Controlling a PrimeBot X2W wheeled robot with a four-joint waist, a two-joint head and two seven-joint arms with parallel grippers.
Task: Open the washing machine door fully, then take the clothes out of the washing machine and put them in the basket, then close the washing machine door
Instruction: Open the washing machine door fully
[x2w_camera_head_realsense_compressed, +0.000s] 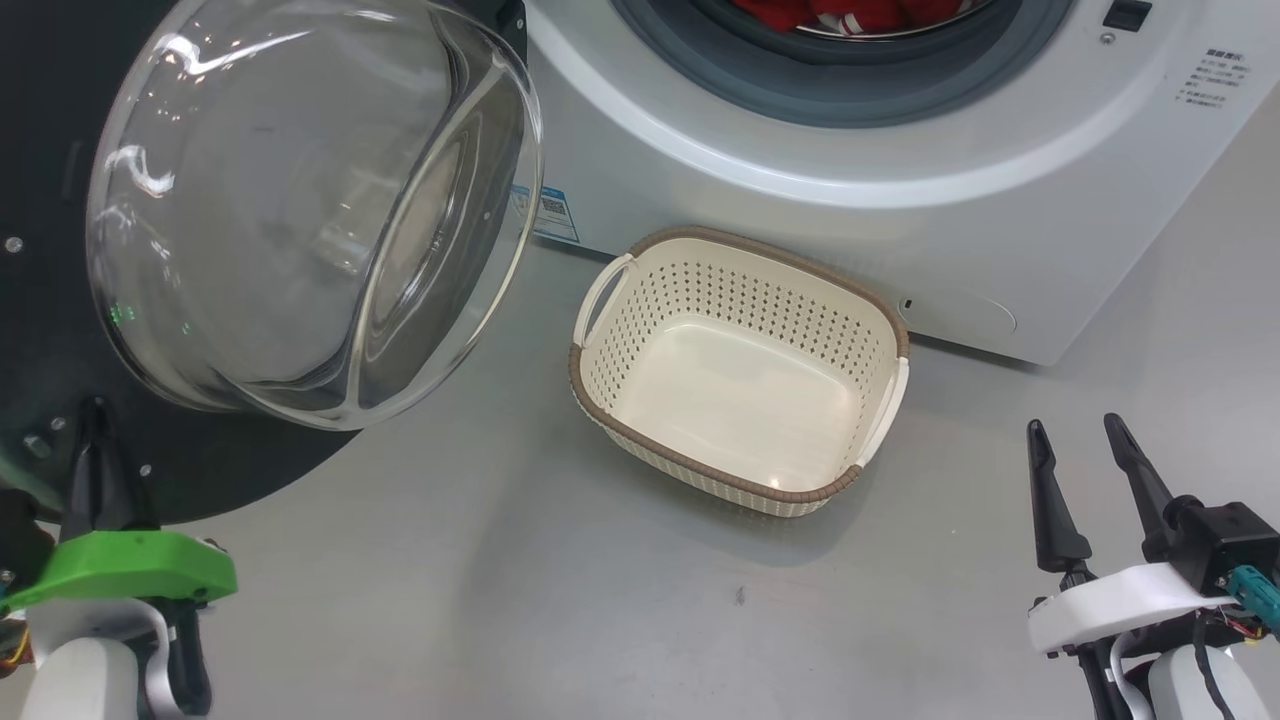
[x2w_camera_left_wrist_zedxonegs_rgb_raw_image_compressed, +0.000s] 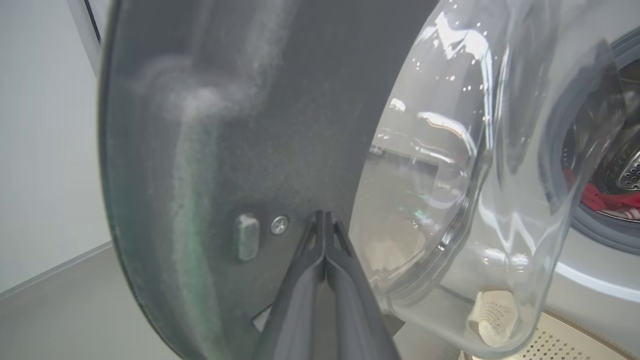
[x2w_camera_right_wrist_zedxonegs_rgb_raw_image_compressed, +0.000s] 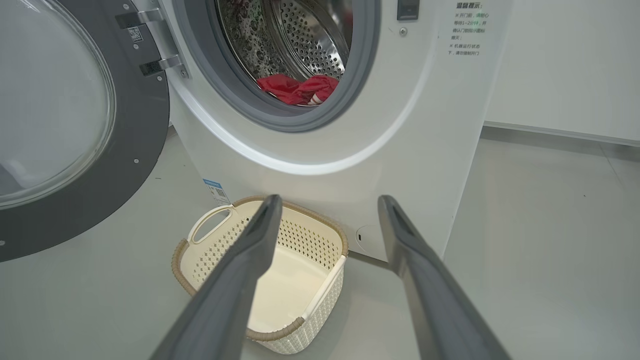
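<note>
Smooth grey floor (x2w_camera_head_realsense_compressed: 560, 600) with a small dark speck (x2w_camera_head_realsense_compressed: 740, 597); white wall (x2w_camera_right_wrist_zedxonegs_rgb_raw_image_compressed: 565, 65) beyond.

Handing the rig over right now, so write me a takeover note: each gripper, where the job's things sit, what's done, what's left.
Left gripper: shut, empty, tips at the dark inner face of the washing machine door.
Right gripper: open, empty, above the floor, right of the basket.
Door wide open; red clothes inside the washing machine; basket empty on the floor before it.
Done: door opened. Left: clothes into basket, close door.
</note>
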